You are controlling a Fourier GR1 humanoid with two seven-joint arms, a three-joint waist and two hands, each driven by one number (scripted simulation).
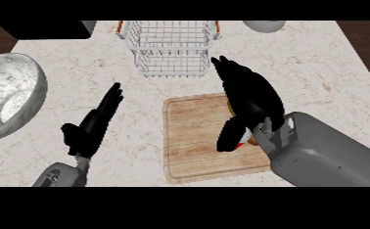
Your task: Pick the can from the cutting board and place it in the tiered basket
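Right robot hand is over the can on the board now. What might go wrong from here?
1. The right robot hand hides most of the can, so its hold cannot be checked; the can may tip on lifting.
2. The tiered basket has raised wire walls; a low carry might clip its rim.

Counter top (311,71), marbled stone: one.
Tiered basket (172,47), white wire, at the counter's far edge: one.
Cutting board (198,142), pale wood, near the counter's front edge: one.
Can (248,139), on the board, mostly hidden under the right hand: one, only a sliver showing.
Bowl (16,93), large, metallic, at the counter's left edge: one.
Rounded white vessel (265,25) at the far edge, cut off: one.
Black hands: two, left hand (92,125) and right hand (249,98).
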